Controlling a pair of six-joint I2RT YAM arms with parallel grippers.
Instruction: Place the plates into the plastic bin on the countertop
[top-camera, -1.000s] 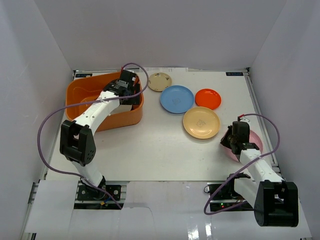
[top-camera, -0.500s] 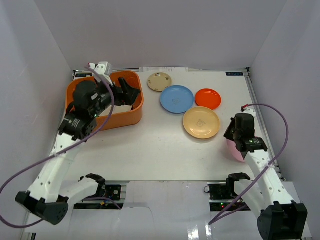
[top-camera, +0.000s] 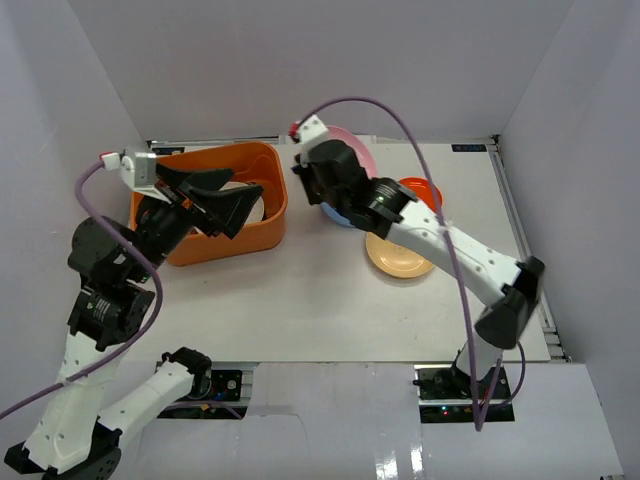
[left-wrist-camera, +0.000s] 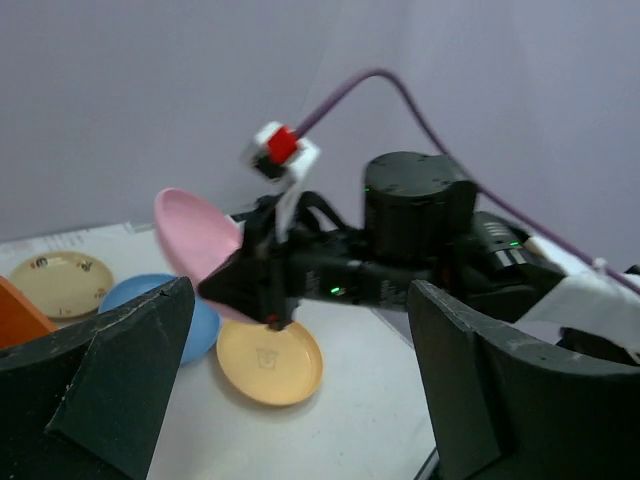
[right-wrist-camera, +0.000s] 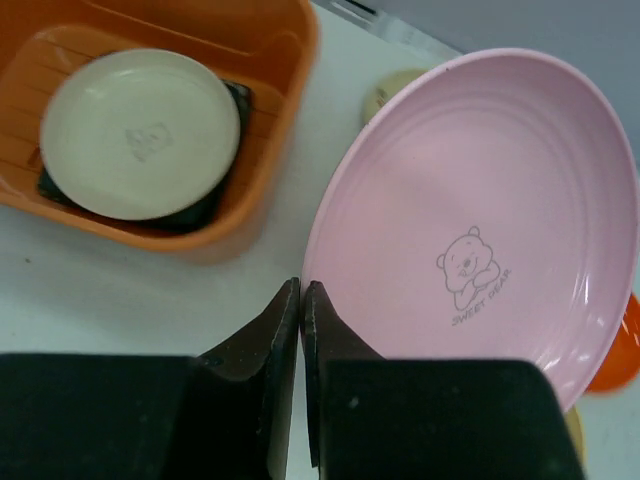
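The pink plate (right-wrist-camera: 480, 220) hangs tilted in the air, and my right gripper (right-wrist-camera: 301, 292) is shut on its rim. From above, that gripper (top-camera: 322, 170) and the pink plate (top-camera: 352, 146) sit over the back middle of the countertop (top-camera: 300, 300), just right of the orange plastic bin (top-camera: 230, 240). Inside the bin (right-wrist-camera: 285, 70) a cream plate (right-wrist-camera: 140, 130) lies on a dark square plate (right-wrist-camera: 215, 205). My left gripper (top-camera: 243, 190) hovers wide open and holds nothing, raised above the bin. In the left wrist view the left gripper (left-wrist-camera: 300, 400) faces the pink plate (left-wrist-camera: 195, 235).
A peach-yellow plate (top-camera: 400, 255), an orange-red plate (top-camera: 422, 190) and a blue plate (left-wrist-camera: 130, 290) lie on the table under and beside the right arm. A small tan plate (left-wrist-camera: 55, 280) sits farther back. White walls close in the table.
My right arm swung from the near right across to the back middle, carrying the pink plate up off the table. My left arm lifted out of the bin and its jaws opened wider.
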